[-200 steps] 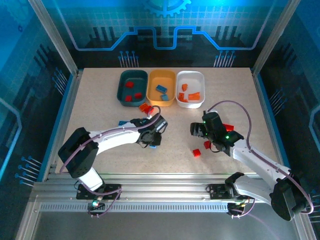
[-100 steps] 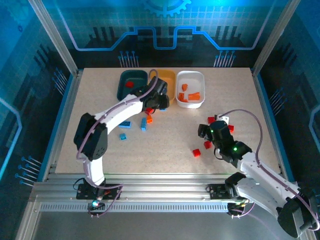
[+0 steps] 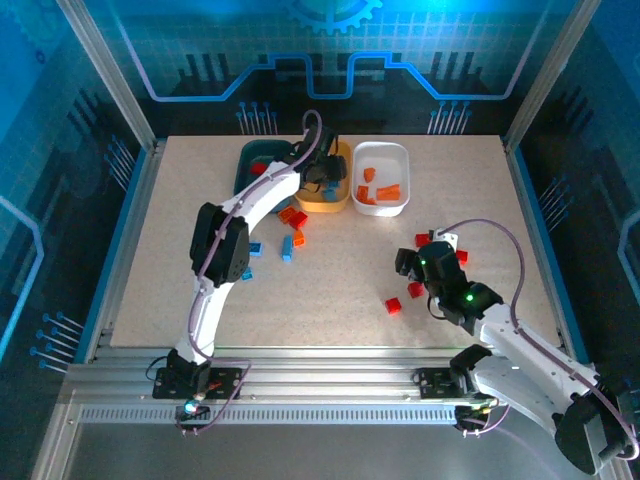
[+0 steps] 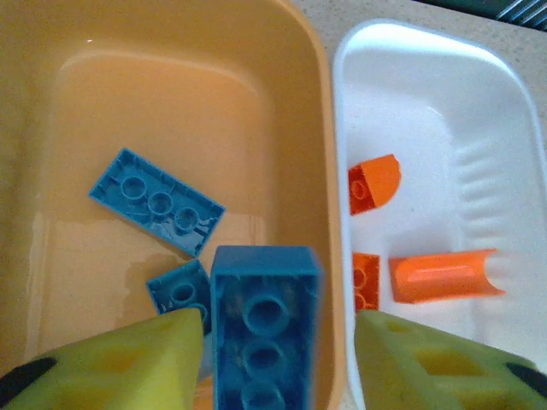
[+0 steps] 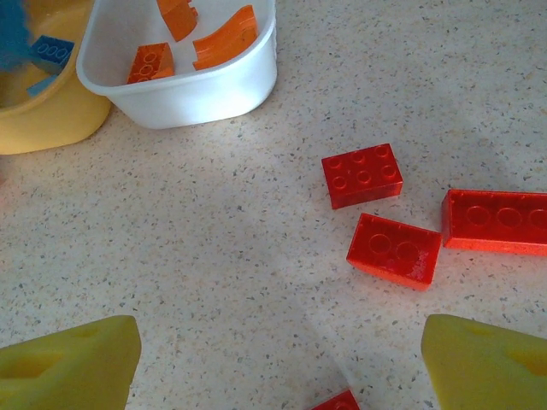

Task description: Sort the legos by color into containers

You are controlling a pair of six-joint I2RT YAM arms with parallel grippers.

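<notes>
**A:** How does the left arm [image 3: 250, 210] stand?

**B:** It is stretched almost straight from its base, far up the table [image 3: 180, 290]. The left gripper [image 4: 278, 329] hangs over the yellow tray [image 4: 214, 102], pointing down into it.

**A:** And its pincer?

**B:** It is parted about halfway. A blurred blue brick [image 4: 261, 282] sits between the pads. There is a clear gap to the right pad [image 4: 427, 363] and a thin one to the left pad [image 4: 111, 363], so nothing is gripped.

**A:** What else is in that tray?

**B:** Two blue bricks lie on its floor. One is a long brick [image 4: 158, 202], underside up, and the other is a small brick [image 4: 178, 289], partly behind the left pad.

**A:** The right arm [image 3: 520, 340]?

**B:** It bends out to the right and folds back toward the middle. The right gripper [image 5: 278, 367] is well above bare table, jaws wide, holding nothing.

**A:** What lies ahead of it?

**B:** Four red pieces: a six-stud brick [image 5: 361, 174], a square brick [image 5: 394, 248] just beside it, a long red brick [image 5: 496, 219] at the right edge, and a sliver [image 5: 338, 400] at the bottom edge.

**A:** The other trays?

**B:** The white tray [image 4: 479, 128], just beside the yellow one, shows three orange pieces [image 4: 444, 275]. The teal tray [image 3: 246, 165] is on the yellow tray's other side. The arm hides most of it, so its count cannot be told.

**A:** Any loose ones near them?

**B:** Just in front of the trays lie one red brick [image 3: 294, 216], two orange bricks [image 3: 297, 239] and three loose blue bricks [image 3: 288, 253].
</notes>
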